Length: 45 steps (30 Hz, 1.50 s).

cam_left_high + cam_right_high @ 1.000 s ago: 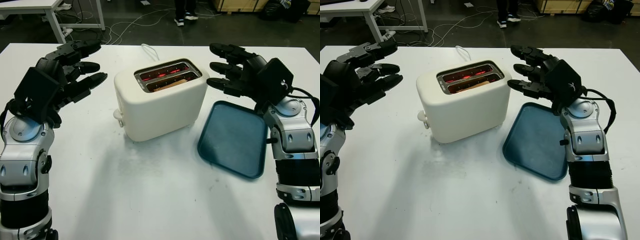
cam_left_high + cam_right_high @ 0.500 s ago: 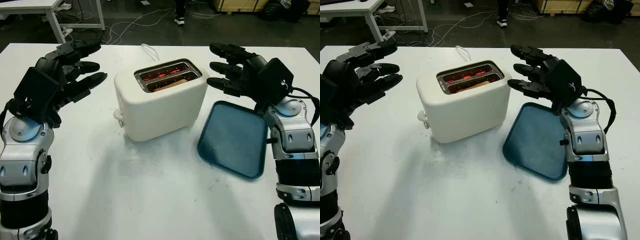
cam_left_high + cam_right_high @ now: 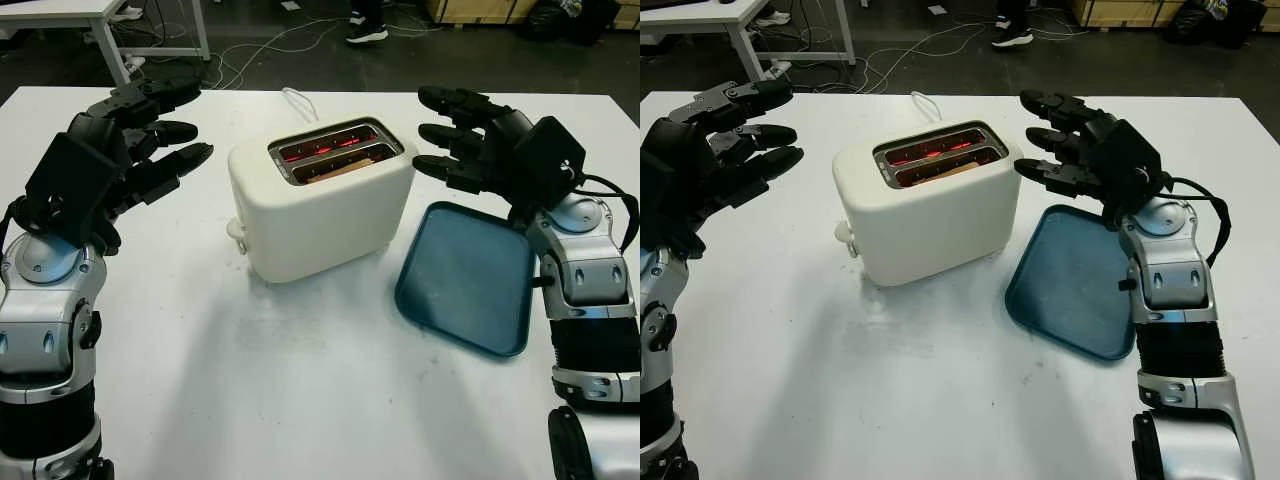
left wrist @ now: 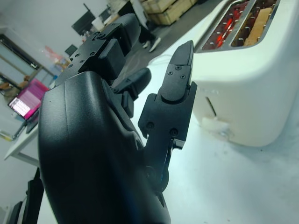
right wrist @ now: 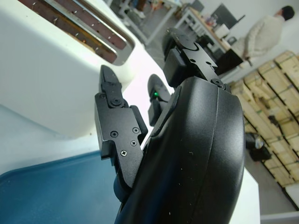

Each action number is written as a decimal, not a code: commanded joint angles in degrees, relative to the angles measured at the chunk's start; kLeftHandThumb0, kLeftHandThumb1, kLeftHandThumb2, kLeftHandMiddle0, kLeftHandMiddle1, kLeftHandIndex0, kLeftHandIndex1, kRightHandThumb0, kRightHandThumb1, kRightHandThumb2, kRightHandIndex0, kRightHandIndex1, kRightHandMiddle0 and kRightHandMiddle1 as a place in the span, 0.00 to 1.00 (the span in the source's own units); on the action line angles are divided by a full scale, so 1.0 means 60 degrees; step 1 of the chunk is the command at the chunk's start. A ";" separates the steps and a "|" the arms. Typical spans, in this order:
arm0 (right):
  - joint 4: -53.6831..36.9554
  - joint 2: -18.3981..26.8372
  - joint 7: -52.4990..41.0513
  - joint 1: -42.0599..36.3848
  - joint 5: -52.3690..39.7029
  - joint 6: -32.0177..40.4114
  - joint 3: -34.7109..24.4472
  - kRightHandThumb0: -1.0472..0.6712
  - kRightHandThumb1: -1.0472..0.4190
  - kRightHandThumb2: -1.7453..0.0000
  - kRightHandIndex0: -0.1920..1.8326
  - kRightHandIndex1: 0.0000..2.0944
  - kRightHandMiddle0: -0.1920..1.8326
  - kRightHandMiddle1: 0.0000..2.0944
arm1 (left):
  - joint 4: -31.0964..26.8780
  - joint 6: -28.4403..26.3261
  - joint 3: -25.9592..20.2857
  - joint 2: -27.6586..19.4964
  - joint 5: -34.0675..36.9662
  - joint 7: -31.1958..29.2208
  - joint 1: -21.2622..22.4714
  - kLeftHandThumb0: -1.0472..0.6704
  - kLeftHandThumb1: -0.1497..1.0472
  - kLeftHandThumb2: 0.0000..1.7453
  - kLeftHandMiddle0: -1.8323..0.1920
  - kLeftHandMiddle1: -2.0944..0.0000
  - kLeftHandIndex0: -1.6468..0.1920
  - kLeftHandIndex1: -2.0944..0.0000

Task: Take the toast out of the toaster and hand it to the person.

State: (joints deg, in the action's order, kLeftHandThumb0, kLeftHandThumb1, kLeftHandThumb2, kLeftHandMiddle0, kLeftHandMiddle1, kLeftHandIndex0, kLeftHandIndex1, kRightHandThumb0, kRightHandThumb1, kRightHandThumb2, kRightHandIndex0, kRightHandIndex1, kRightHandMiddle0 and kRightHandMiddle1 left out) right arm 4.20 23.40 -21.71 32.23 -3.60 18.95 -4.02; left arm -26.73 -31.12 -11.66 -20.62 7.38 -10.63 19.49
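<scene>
We see the cream-white two-slot toaster (image 3: 320,195) mid-table on the white table (image 3: 300,380), both slots glowing red. The tan slice of toast (image 3: 335,168) sits down in the near slot, just below the rim. Our black three-finger left hand (image 3: 140,140) is open, off the toaster's left side, holding nothing. Our black three-finger right hand (image 3: 470,145) is open by the toaster's right side, above the far edge of the dark teal plastic tray (image 3: 465,275). A person's shoe (image 3: 365,32) shows on the floor beyond.
</scene>
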 commanded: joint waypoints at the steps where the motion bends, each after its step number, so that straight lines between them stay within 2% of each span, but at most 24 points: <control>1: -0.0188 0.0076 0.0008 0.0125 -0.0062 0.0098 -0.0061 0.59 0.09 0.91 0.22 0.13 0.27 0.00 | 0.0028 0.0194 0.0040 -0.0084 -0.0016 -0.0035 0.0099 0.44 0.85 0.08 0.78 0.53 0.62 0.85; 5: -0.0045 0.0044 0.0007 0.0134 -0.0031 -0.0088 -0.0037 0.60 0.09 0.91 0.22 0.13 0.28 0.00 | 0.0119 0.0300 0.0037 -0.0062 0.0056 -0.0090 0.0101 0.47 0.86 0.09 0.79 0.53 0.62 0.85; 28: -0.0109 0.0069 0.0029 0.0168 0.0076 -0.0060 0.0068 0.59 0.09 0.92 0.24 0.13 0.30 0.01 | 0.0088 0.0068 0.0130 -0.0049 0.0042 -0.0038 0.0190 0.46 0.83 0.12 0.80 0.52 0.65 0.81; 42: -0.0100 0.0069 -0.0040 0.0189 -0.0124 0.0166 -0.0059 0.58 0.09 0.94 0.22 0.13 0.28 0.00 | -0.0002 0.0068 0.0123 -0.0030 0.0026 -0.0011 0.0129 0.46 0.81 0.15 0.80 0.52 0.66 0.80; 45: -0.0076 0.0207 -0.0081 0.0295 -0.0057 0.0077 -0.0089 0.55 0.10 0.96 0.24 0.14 0.29 0.01 | 0.0004 0.0036 0.0108 -0.0027 0.0058 -0.0022 0.0139 0.46 0.81 0.15 0.81 0.52 0.66 0.79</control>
State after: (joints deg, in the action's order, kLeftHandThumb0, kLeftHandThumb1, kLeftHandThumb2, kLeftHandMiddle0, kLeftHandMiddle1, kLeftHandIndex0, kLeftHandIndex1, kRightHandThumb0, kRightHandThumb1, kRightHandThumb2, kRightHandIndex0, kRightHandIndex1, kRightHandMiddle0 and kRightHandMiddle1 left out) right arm 4.20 23.58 -21.94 32.52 -3.69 19.27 -4.17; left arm -26.17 -30.73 -11.10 -20.62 7.39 -10.74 20.01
